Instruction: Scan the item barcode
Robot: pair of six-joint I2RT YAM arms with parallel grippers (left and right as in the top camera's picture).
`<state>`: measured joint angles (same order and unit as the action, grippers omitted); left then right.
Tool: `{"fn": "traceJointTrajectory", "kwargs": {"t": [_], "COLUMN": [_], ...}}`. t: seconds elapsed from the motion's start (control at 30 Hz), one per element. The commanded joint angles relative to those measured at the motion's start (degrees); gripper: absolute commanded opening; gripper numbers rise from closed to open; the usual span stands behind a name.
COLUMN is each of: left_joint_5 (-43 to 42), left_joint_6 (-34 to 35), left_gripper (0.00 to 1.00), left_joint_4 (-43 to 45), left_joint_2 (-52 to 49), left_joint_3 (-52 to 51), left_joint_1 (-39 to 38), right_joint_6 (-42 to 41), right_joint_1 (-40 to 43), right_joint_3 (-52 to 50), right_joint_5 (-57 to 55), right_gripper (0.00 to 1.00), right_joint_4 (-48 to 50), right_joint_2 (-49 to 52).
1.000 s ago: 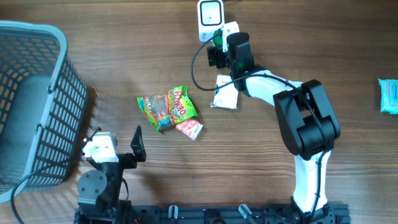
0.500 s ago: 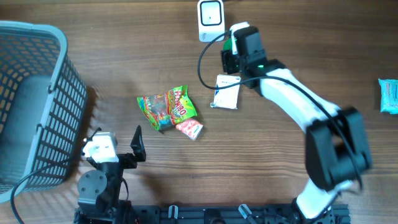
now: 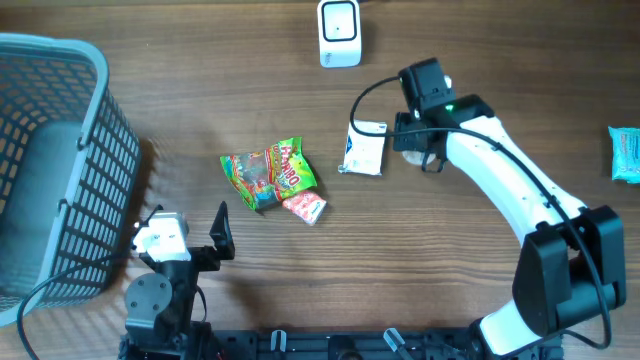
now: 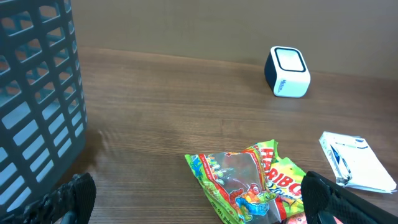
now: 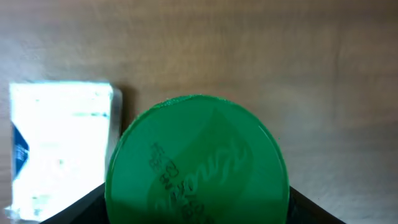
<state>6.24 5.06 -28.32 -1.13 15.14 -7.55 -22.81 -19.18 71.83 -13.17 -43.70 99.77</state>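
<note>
The item, a round tub with a green lid [image 5: 198, 162], fills the right wrist view and sits between the jaws of my right gripper [image 5: 198, 202], which is opening. From overhead, the right gripper [image 3: 418, 138] hangs over the table just right of a white pack [image 3: 365, 150], well below the white barcode scanner [image 3: 339, 33]. The scanner [image 4: 287, 71] also shows far back in the left wrist view. My left gripper [image 4: 199, 205] is raised at the near left edge, open, with nothing between its fingers.
A Haribo bag [image 3: 270, 172] and a small pink packet [image 3: 304, 207] lie mid-table. A grey basket [image 3: 60, 150] stands at the left. A teal packet [image 3: 625, 153] lies at the right edge.
My right arm has swung away from the scanner, down and to the right, carrying the green-lidded tub. The left arm has not moved.
</note>
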Motion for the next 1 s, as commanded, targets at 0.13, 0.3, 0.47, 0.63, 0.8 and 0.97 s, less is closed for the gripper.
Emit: {"fn": "traceJointTrajectory", "kwargs": {"t": [0.13,0.3,0.47,0.63,0.8,0.97], "left_joint_5": [0.90,0.90,0.90,0.90,0.90,0.90], "left_joint_6": [0.35,0.35,0.35,0.35,0.35,0.35], "left_gripper": [1.00,1.00,1.00,1.00,1.00,1.00], "left_joint_4": [0.13,0.13,0.13,0.13,0.13,0.13], "left_joint_2": [0.31,0.31,0.31,0.31,0.31,0.31], "left_joint_3": [-0.37,-0.37,-0.37,-0.37,-0.37,-0.37], "left_joint_1": [-0.28,-0.28,-0.28,-0.28,-0.28,-0.28], "right_joint_6": [-7.54,-8.70,-2.82,0.76,5.51,6.34], "right_joint_1": [-0.13,0.15,0.15,4.46,7.04,6.99], "right_joint_3": [-6.91,1.77,20.48,21.81,21.81,21.68], "right_joint_5": [8.39,16.98,11.32,12.87,18.01,18.01], "right_gripper": [0.95,1.00,1.00,1.00,1.00,1.00], "right_joint_4": [0.24,-12.24,-25.99,-27.85,-29.46,-29.57], "right_joint_2": [-0.09,-4.85,-6.73,0.22,12.28,17.05]}}
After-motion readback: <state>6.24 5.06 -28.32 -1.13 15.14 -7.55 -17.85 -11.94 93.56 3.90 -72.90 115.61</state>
